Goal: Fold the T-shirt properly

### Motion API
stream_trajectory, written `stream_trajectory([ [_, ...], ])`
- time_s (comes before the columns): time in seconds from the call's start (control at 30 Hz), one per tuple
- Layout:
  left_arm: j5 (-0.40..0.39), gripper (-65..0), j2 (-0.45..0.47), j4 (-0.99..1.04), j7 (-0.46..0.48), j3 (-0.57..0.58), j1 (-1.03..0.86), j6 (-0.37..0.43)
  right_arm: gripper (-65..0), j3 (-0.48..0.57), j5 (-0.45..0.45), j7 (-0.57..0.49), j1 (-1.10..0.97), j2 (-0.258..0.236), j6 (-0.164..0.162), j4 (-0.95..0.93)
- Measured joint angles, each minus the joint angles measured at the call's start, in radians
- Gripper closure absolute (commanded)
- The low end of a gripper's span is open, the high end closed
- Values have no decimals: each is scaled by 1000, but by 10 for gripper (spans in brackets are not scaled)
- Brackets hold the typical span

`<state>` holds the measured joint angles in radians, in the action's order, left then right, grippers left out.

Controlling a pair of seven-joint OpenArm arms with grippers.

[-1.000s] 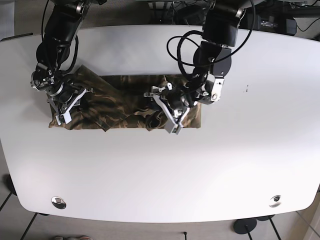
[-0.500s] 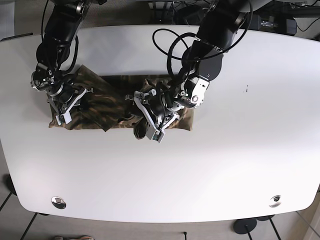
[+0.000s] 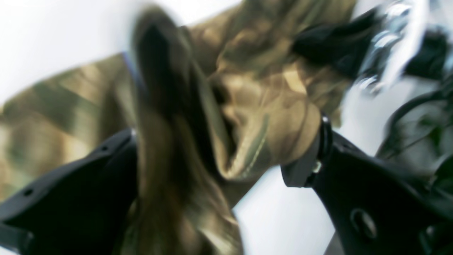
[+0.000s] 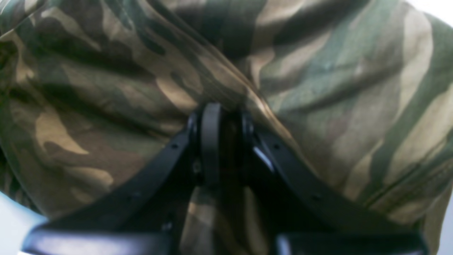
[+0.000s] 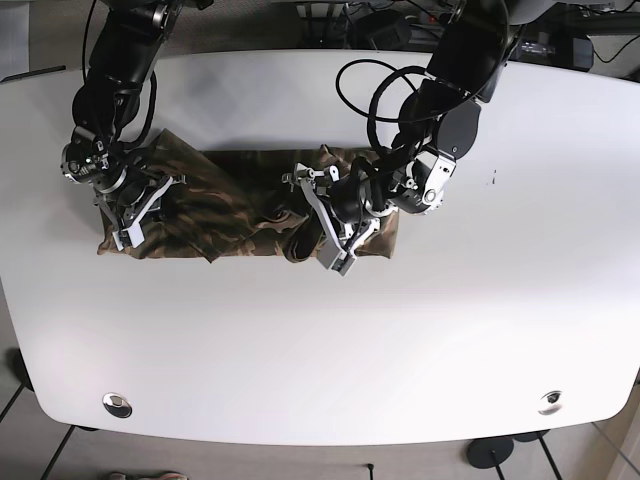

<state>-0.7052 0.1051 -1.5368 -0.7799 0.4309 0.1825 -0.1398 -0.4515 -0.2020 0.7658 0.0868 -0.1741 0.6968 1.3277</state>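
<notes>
The camouflage T-shirt (image 5: 230, 200) lies as a long crumpled band across the far half of the white table (image 5: 320, 340). On the band's right part, my left gripper (image 5: 330, 235) is part open around a thick bunch of it. The blurred left wrist view shows that T-shirt (image 3: 258, 106) bunch lifted off the table, between the two spread fingers of the left gripper (image 3: 226, 131). At the band's left end, my right gripper (image 5: 128, 215) rests on the cloth. Seen from the right wrist, the right gripper (image 4: 221, 117) is shut, pinching a ridge of the T-shirt (image 4: 318, 88).
Black cables (image 5: 360, 95) loop beside the arm on the right of the base view. Two round metal fittings (image 5: 117, 404) (image 5: 549, 401) sit near the table's front corners. A small dark mark (image 5: 493, 178) lies right of the shirt.
My left gripper, which had pulled the bunched cloth leftward half a second ago, has swung back right, and the shirt's right edge went with it. The right gripper has stayed in place.
</notes>
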Motion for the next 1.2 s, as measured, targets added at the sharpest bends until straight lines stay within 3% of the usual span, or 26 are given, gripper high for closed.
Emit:
stream_trajectory([
  [0.07,19,-425,0,2,26,-6,11,15,-81,0,-1,-1,0,0,0,0],
  [0.17,179,-431,-34,1,25,42,13,198,-81,0,0,1,0,0,0,0],
  [0.27,182,-429,-46,5,16,47,11,212,-81,-1,-5,-6,-8,0,0,2],
  [0.33,183,-428,-30,4,-24,34,17,163,-81,-1,-5,-6,-14,0,0,8],
  [0.37,181,-428,-13,2,-33,23,17,74,-81,-1,-6,-6,-14,0,0,9],
  [0.43,79,-426,0,5,-46,-62,6,-124,-81,-1,-7,-6,-15,0,0,9],
  [0.47,13,-426,-5,5,-57,-151,3,-153,-81,-1,-6,-5,-14,0,0,9],
  [0.53,-68,-426,4,31,-82,-268,17,-150,-81,-1,-7,-6,-15,0,0,9],
  [0.63,-144,-426,19,115,-122,-322,14,-162,-81,-1,-7,-4,-15,0,0,9],
  [0.77,-137,-426,104,119,-132,-174,86,-177,-81,-1,-5,-3,-15,0,0,9],
  [0.93,-126,-426,140,35,-127,-153,74,-180,-81,-1,-7,-5,-17,0,0,11],
  [1.03,-19,-418,157,-12,-114,-163,86,-176,-79,-1,-7,-5,-16,0,0,11],
  [1.07,30,-365,176,-26,-114,-160,71,-177,-79,-1,-11,-3,-16,0,0,11],
  [1.17,194,-114,195,-50,-134,-154,6,-176,-79,-3,-55,6,-19,0,-1,11],
  [1.2,207,-79,188,-55,-132,-153,-3,-176,-79,-2,-58,6,-20,0,-1,11],
])
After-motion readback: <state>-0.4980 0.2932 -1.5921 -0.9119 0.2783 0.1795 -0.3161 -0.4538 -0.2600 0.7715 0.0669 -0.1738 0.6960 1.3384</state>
